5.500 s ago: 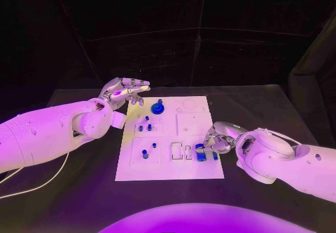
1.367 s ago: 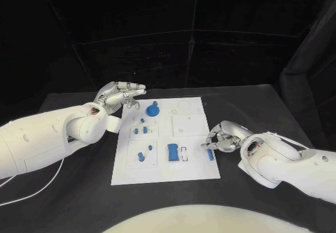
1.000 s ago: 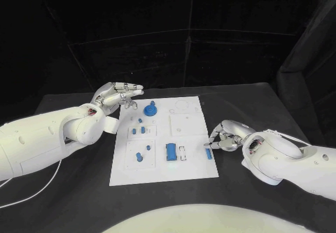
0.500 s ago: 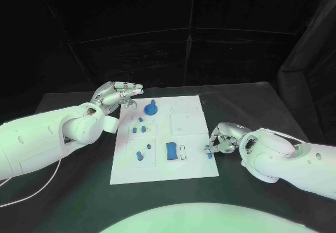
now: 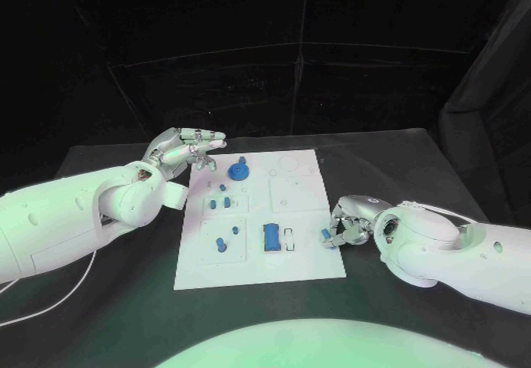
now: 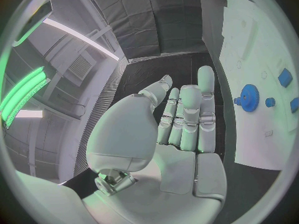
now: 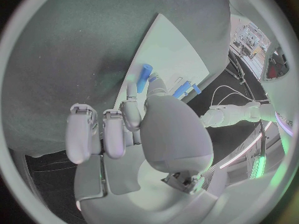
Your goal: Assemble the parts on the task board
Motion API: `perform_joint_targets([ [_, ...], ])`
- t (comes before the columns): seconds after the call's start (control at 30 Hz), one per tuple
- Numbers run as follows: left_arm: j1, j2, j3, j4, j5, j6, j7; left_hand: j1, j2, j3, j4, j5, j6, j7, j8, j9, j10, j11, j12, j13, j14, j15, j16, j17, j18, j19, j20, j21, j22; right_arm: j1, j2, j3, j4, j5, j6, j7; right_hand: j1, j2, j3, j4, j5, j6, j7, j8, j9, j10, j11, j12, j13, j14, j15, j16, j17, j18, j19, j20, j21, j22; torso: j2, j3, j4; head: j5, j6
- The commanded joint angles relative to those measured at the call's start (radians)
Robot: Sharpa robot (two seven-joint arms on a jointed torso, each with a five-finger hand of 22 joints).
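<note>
**Right hand pinching a blue bar at the task board's right edge**

The left hand [image 5: 186, 147] is hovering just off the far left corner of the task board [image 5: 305, 264], holding nothing, its fingers [image 6: 206, 92] standing straight and a little apart in the left wrist view. Nearest that corner on the board, a blue gear [image 5: 240, 169] is sitting. Toward the near side of the board from the gear, small blue pegs [image 5: 218, 204] are standing in a square recess, and nearer still a blue oblong piece [image 5: 222, 246] is standing in a second recess. Right of that piece, around the board's middle, a blue rectangular block [image 5: 270, 236] is lying flat. At the board's right edge, the right hand [image 5: 348, 226] is gripping a blue bar [image 7: 144, 77] between thumb and a fingertip, the bar tilting over the white surface while the other fingers are curling back.
</note>
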Motion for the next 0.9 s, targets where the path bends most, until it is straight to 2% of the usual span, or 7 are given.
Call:
perform_joint_targets([
  [0.03, 0.001, -0.001, 0.001, 0.001, 0.002, 0.011, 0.005, 0.003, 0.008, -0.001, -0.002, 0.003, -0.007, 0.001, 0.006, 0.000, -0.009, 0.001, 0.005, -0.001, -0.005, 0.000, 0.000, -0.001, 0.014, 0.006, 0.004, -0.005, -0.001, -0.001, 0.008, -0.002, -0.001, -0.047, 0.052, -0.014, 0.028, 0.009, 0.004, -0.016, 0.005, 0.009, -0.001, 0.004, 0.004, -0.001, -0.007, -0.006, -0.001, 0.065, -0.005, -0.004, 0.072, -0.011, 0.008, -0.009, -0.002, 0.021, 0.000, -0.0005, -0.0013, 0.001, 0.001],
  [0.13, 0.001, 0.000, 0.001, 0.001, 0.002, 0.012, 0.005, 0.003, 0.008, -0.001, -0.002, 0.003, -0.007, 0.001, 0.006, 0.000, -0.009, 0.001, 0.005, -0.001, -0.005, 0.000, 0.000, -0.001, 0.014, 0.006, 0.004, -0.005, -0.001, -0.002, 0.016, -0.002, -0.002, -0.061, 0.055, -0.019, 0.068, 0.030, 0.023, -0.037, 0.003, 0.010, -0.004, 0.003, 0.007, -0.002, -0.010, -0.008, -0.001, 0.066, -0.008, -0.003, 0.076, -0.011, 0.008, -0.011, -0.002, 0.022, 0.000, -0.0006, -0.0016, 0.002, 0.001],
  [0.3, 0.001, -0.001, 0.001, 0.001, 0.002, 0.012, 0.005, 0.003, 0.010, -0.002, -0.002, 0.003, -0.006, 0.001, 0.007, 0.000, -0.011, 0.001, 0.007, -0.001, -0.005, 0.001, 0.002, -0.001, 0.013, 0.007, 0.004, -0.006, -0.002, -0.002, 0.026, -0.002, -0.004, -0.078, 0.054, -0.026, 0.166, 0.095, 0.113, -0.083, -0.070, 0.012, -0.007, -0.018, 0.005, -0.006, -0.015, -0.017, -0.002, 0.067, -0.013, -0.001, 0.081, -0.012, 0.010, -0.017, -0.001, 0.025, 0.000, -0.0005, 0.0005, 0.001, 0.000],
  [0.43, 0.000, -0.002, 0.001, 0.002, 0.002, 0.013, 0.004, 0.004, 0.011, -0.001, -0.003, 0.003, -0.006, 0.000, 0.008, 0.000, -0.011, 0.001, 0.008, -0.001, -0.005, 0.001, 0.002, -0.001, 0.014, 0.007, 0.004, -0.006, -0.002, -0.002, 0.030, -0.002, -0.003, -0.078, 0.048, -0.028, 0.152, 0.105, 0.163, -0.066, -0.026, 0.014, -0.007, -0.037, 0.001, -0.005, -0.015, -0.022, -0.003, 0.067, -0.011, 0.000, 0.083, -0.013, 0.010, -0.016, 0.000, 0.027, 0.000, -0.0004, 0.0009, 0.004, 0.000],
  [0.63, 0.000, -0.002, 0.001, 0.002, 0.002, 0.015, 0.004, 0.011, 0.018, 0.003, -0.006, 0.004, -0.005, 0.000, 0.009, 0.000, -0.014, 0.000, 0.010, -0.002, -0.006, 0.000, 0.002, -0.002, 0.014, 0.007, 0.004, -0.007, -0.002, -0.002, 0.032, -0.002, 0.004, -0.067, 0.023, -0.026, 0.103, 0.084, 0.251, -0.019, 0.035, 0.023, -0.008, -0.063, 0.001, 0.004, -0.017, -0.016, 0.006, 0.069, -0.012, 0.003, 0.092, -0.014, 0.014, -0.017, 0.003, 0.034, 0.000, -0.0004, -0.0011, 0.010, -0.002],
  [0.8, 0.000, -0.001, 0.001, 0.000, 0.002, 0.018, 0.001, 0.011, 0.019, 0.004, -0.006, 0.004, -0.005, 0.000, 0.009, 0.000, -0.014, 0.001, 0.010, -0.002, -0.006, 0.000, 0.002, -0.003, 0.014, 0.007, 0.004, -0.007, -0.002, -0.002, 0.031, -0.002, 0.017, -0.042, -0.004, -0.018, 0.047, -0.007, 0.458, 0.019, 0.049, 0.047, -0.005, -0.087, 0.015, 0.014, -0.024, -0.011, 0.019, 0.071, -0.012, 0.006, 0.101, -0.016, 0.017, -0.016, 0.007, 0.042, 0.000, -0.0002, 0.0002, 0.016, -0.002],
  [0.9, 0.000, 0.000, 0.001, -0.001, 0.002, 0.020, 0.000, 0.011, 0.019, 0.004, -0.007, 0.004, -0.005, 0.000, 0.009, 0.000, -0.014, 0.001, 0.010, -0.002, -0.007, 0.000, 0.002, -0.004, 0.014, 0.007, 0.004, -0.007, -0.002, -0.002, 0.031, -0.002, 0.027, -0.026, -0.027, -0.013, 0.012, -0.034, 0.523, 0.024, 0.046, 0.048, -0.007, -0.094, 0.025, 0.018, -0.016, -0.008, 0.025, 0.072, -0.012, 0.009, 0.106, -0.015, 0.017, -0.018, 0.007, 0.044, -0.001, -0.0005, 0.0005, 0.016, -0.002],
])
